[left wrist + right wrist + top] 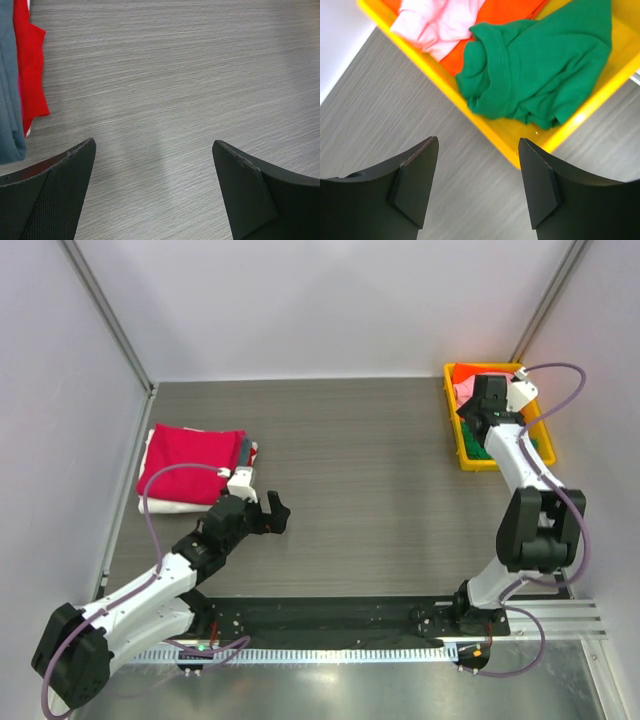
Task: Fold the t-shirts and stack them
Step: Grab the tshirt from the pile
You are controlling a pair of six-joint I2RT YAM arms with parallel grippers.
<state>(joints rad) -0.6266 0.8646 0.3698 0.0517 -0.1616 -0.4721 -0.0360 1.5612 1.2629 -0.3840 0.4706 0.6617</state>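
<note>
Above the near rim of the yellow tray (pixel 506 146), I see my right gripper (pixel 477 144) spread, empty; green t-shirt (pixel 540 75) lies crumpled in the tray just ahead of its fingers; left gripper (pixel 152 146) wide apart too, beside the folded stack (pixel 192 465).

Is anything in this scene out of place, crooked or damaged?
Nothing is damaged or spilled. The green shirt lies crumpled in the yellow tray, unfolded; the folded pile at left has an uneven right edge.

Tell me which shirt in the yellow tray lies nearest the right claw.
The green t-shirt, crumpled closest to the right claw; the pink shirt and orange shirt lie farther back.
</note>
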